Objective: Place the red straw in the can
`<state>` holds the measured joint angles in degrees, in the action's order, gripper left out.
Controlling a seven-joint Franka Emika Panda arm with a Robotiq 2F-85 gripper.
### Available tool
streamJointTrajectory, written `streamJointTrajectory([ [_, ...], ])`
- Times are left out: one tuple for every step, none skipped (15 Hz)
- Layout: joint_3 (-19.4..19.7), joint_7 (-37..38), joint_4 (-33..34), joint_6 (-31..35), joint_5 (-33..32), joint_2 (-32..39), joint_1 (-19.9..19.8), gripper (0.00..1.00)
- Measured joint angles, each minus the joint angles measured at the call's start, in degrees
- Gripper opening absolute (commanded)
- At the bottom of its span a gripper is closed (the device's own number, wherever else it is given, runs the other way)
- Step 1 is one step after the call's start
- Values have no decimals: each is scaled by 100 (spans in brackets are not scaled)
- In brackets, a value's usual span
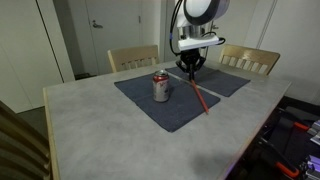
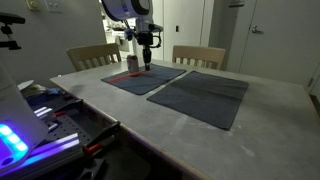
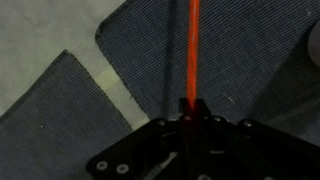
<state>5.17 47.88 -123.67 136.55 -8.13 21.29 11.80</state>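
Dim, soft pictures; wrist view dark, the red straw (image 3: 194, 45) blurred.

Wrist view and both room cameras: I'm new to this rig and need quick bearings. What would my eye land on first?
The red straw, gripped in the shut hand, slants down over the dark mats; in the wrist view it is a bright line running up from the hand. The can stands upright on one mat, beside the straw but apart from it.

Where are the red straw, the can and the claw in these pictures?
red straw (image 1: 200, 97), in an exterior view, middle of its shaft.
can (image 1: 160, 88), in an exterior view, its side wall.
claw (image 1: 191, 75), in an exterior view, between its fingertips.
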Motion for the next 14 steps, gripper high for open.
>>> streamJointTrajectory([
  [-5, 20, 1, 1, -4, 6, 2, 2],
  [-6, 112, 1, 1, -62, 9, 13, 2],
  [6, 306, 1, 1, -205, 7, 44, 2],
  [39, 619, 1, 1, -435, 3, 104, 2],
  [90, 992, 1, -5, -709, -6, 188, 2],
  [139, 1377, 1, -33, -984, -18, 280, 2],
  [174, 1739, 3, -100, -1240, -35, 364, 2],
  [187, 2087, 4, -219, -1479, -70, 437, 2],
  [187, 2395, 5, -360, -1685, -118, 498, 2],
  [180, 2670, 5, -521, -1867, -171, 554, 2],
  [161, 2926, 5, -691, -2034, -227, 599, 2],
  [127, 3151, 5, -860, -2183, -289, 628, 2],
  [87, 3367, 6, -1023, -2320, -343, 646, 2],
  [38, 3565, 6, -1188, -2444, -407, 656, 2],
])
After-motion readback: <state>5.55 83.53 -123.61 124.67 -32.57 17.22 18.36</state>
